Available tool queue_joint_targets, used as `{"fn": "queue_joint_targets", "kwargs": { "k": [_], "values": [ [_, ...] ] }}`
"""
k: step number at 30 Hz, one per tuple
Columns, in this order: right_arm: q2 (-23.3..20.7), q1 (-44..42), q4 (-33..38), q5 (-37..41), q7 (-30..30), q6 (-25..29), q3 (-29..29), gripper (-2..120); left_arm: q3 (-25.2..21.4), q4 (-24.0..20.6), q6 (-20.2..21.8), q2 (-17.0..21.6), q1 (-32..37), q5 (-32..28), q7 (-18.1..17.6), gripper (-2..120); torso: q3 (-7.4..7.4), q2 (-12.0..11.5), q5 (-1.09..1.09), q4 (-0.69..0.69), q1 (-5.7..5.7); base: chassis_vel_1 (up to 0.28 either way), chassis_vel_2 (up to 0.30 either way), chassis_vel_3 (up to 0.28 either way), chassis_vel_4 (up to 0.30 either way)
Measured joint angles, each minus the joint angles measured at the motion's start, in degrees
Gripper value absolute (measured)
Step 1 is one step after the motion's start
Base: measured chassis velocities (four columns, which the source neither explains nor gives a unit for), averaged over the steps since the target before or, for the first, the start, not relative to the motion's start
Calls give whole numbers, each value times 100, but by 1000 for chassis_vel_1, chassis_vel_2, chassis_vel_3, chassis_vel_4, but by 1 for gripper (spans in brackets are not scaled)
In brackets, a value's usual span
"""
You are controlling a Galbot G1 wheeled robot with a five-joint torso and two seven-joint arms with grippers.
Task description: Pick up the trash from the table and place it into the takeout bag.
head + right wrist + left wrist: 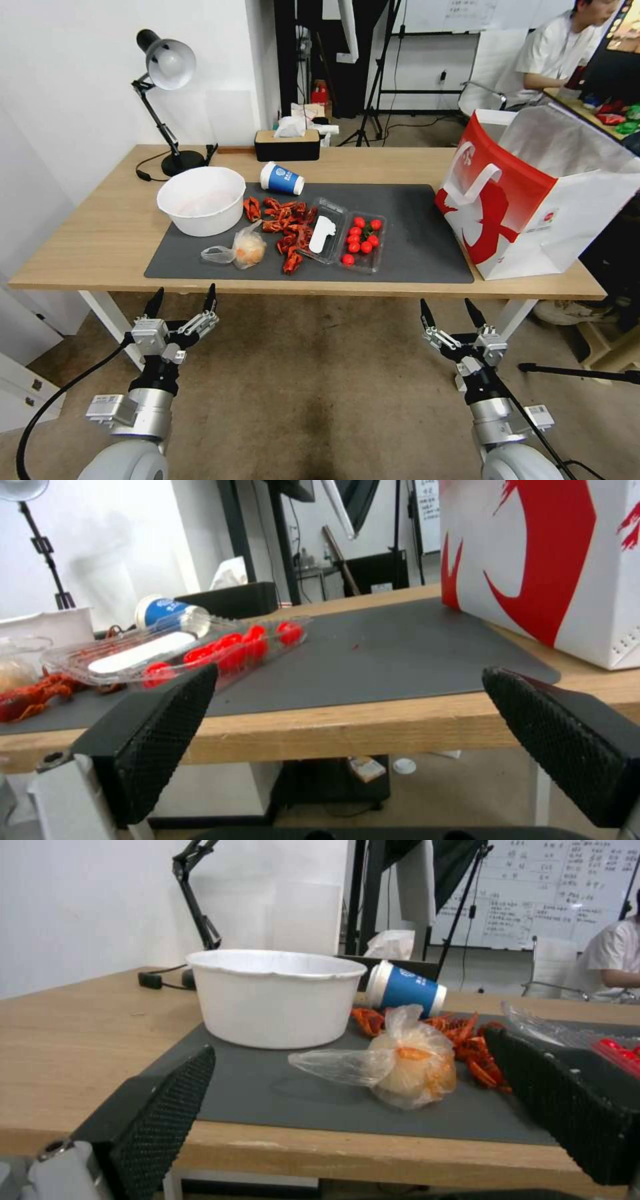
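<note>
At the left end of the long light-wood table [93, 227] a black desk lamp with a pale shade [167, 67] stands at the back edge, and the left gripper [181, 299] hangs in front of the table's front edge with its two black fingers spread apart and nothing between them. On the dark grey rectangular mat [413, 233] the leftmost item is a wide white paper bowl [201, 199], upright. Just in front of it to the right lies a crumpled clear plastic bag with an orange lump inside [243, 251]; in the left wrist view this bag [393, 1062] lies near the mat's front edge. Behind it a blue-and-white paper cup [281, 179] lies on its side, and red crayfish shells [283, 227] are scattered between the cup and the bag. Next comes an open clear plastic clamshell tray [347, 233] holding small red tomatoes [362, 240]. At the table's right end stands the large red-and-white takeout bag with white strap handles [533, 200], mouth open and silver lining showing. The right gripper [453, 308] hovers in front of the front edge, its fingers also wide apart and empty.
</note>
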Motion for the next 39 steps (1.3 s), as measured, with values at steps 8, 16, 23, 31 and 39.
{"fn": "queue_joint_targets", "kwargs": {
  "k": [8,16,23,31,39],
  "values": [
    [-16,23,-6,-41,17,-72,-37,100,48,-227,474,338,-282,-66,-216,100,0,0,1,-1,0,0,0,0,0],
    [-262,443,58,-92,106,-411,-332,100,14,-338,1092,1330,-725,-785,-525,100,0,0,0,3,0,0,0,0,0],
    [-343,571,59,-97,141,-543,-461,100,179,52,1228,1856,-1105,-1250,-516,100,0,0,0,2,0,0,0,0,0],
    [-261,228,332,-214,168,-650,-243,100,1038,1022,1268,2536,-2295,-1762,-498,100,1,-1,-1,-2,0,0,0,0,0],
    [-175,116,358,-323,261,-710,-130,100,1750,1579,1339,2657,-3022,-1843,-370,100,0,-1,1,0,0,0,0,0,0]
  ]
}}
